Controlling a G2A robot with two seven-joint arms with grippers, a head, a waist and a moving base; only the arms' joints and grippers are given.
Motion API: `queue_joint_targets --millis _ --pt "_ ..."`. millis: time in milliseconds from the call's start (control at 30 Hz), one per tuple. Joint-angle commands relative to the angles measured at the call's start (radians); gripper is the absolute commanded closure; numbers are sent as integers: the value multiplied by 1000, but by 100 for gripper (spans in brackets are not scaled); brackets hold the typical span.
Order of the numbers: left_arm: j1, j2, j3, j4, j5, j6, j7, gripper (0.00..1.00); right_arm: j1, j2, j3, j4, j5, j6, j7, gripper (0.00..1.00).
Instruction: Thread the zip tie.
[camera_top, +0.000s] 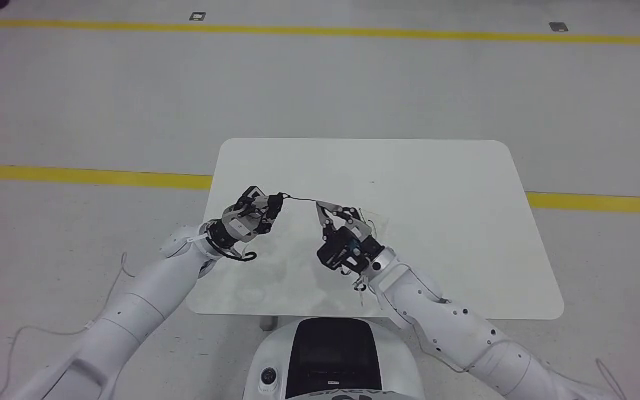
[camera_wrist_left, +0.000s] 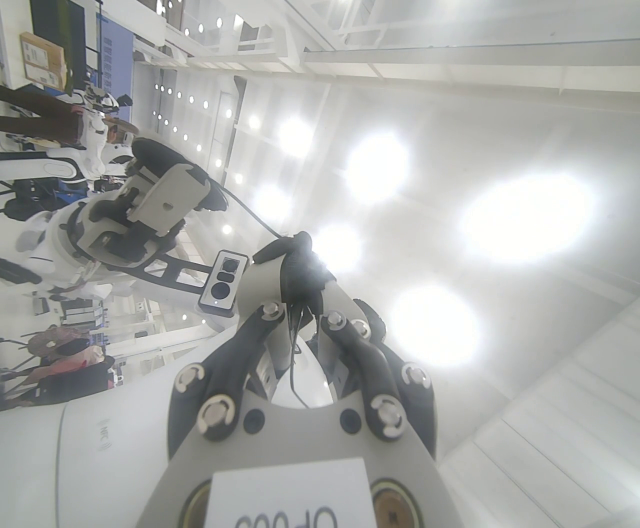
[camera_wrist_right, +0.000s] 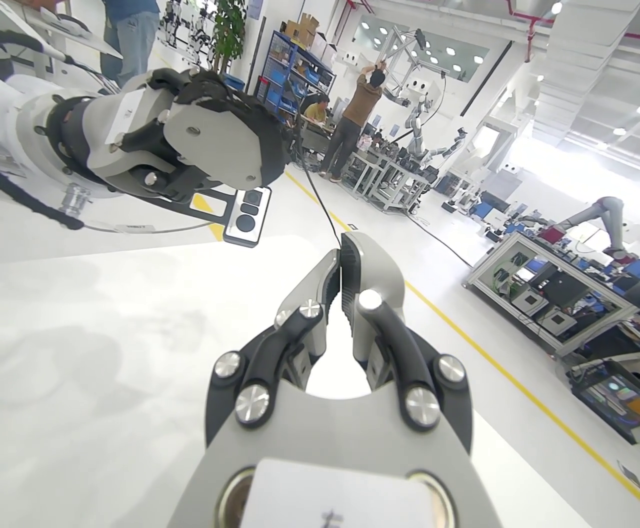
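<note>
A thin black zip tie (camera_top: 298, 199) stretches in the air between my two grippers, above the back left part of the white table (camera_top: 450, 200). My left gripper (camera_top: 272, 203) is shut on one end of it. In the left wrist view the left gripper (camera_wrist_left: 295, 245) pinches the zip tie (camera_wrist_left: 250, 212), and a loose tail runs back between its fingers. My right gripper (camera_top: 322, 207) is shut on the other end. In the right wrist view the right gripper (camera_wrist_right: 341, 250) clamps the zip tie (camera_wrist_right: 320, 205), which rises to the left gripper (camera_wrist_right: 280, 145) close by.
Both grippers' fingers hover above the table's left half, a little behind its middle. The tabletop extends to the right and back. Yellow floor lines (camera_top: 100, 177) run behind the table.
</note>
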Motion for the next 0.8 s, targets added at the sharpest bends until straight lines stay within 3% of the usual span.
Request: queue_joint_targets --millis 0,767 --pt "0 0 0 0 0 0 0 100 1 0 -2 3 0 -2 1 100" --pt "0 0 0 0 0 0 0 100 15 -5 -11 36 0 -43 21 100"
